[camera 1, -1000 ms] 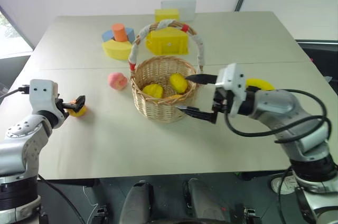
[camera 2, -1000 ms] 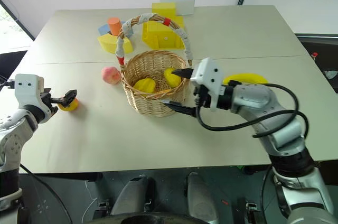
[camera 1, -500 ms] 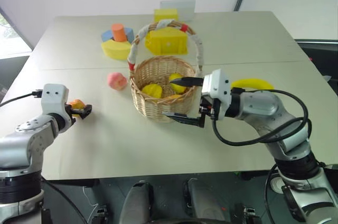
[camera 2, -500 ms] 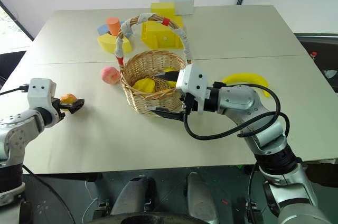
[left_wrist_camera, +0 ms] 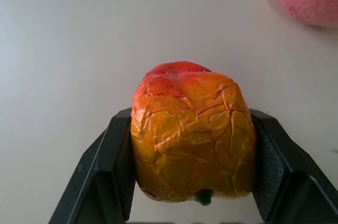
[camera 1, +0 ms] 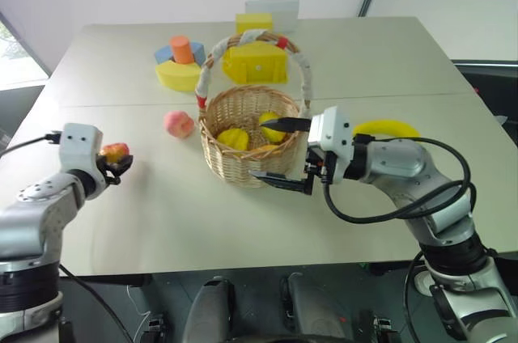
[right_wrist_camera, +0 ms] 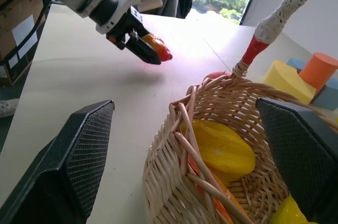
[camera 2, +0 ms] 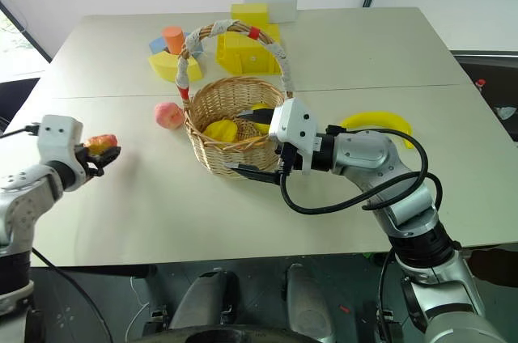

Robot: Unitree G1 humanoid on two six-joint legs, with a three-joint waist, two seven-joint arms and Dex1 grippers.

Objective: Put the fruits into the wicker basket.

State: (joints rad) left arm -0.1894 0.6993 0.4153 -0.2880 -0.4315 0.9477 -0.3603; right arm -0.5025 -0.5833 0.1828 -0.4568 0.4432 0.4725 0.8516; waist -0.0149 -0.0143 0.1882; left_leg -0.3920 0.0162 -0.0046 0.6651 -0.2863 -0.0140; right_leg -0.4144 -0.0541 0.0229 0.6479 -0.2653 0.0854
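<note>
My left gripper (camera 1: 118,162) is shut on the orange-red round fruit (camera 1: 114,151), which hangs just above the table at the left; its fingers (left_wrist_camera: 105,176) press both sides of the fruit (left_wrist_camera: 193,139). The pink peach (camera 1: 179,123) lies left of the wicker basket (camera 1: 220,157). Two yellow lemons (camera 1: 235,138) rest inside the basket. My right gripper (camera 1: 277,151) stands open astride the basket's near right wall (right_wrist_camera: 174,166), one finger over the inside and one outside. The yellow banana (camera 1: 387,128) lies on the table behind my right arm.
Foam blocks stand at the back: a yellow arch with an orange cylinder (camera 1: 182,50) and blue pieces, and a yellow block house (camera 1: 255,62). A white box (camera 1: 273,11) sits behind them. The table's left edge runs close to my left gripper.
My left gripper, open around the orange-red fruit on the table a second ago, has shut on it and raised it a little. The right gripper stays open at the basket's wall.
</note>
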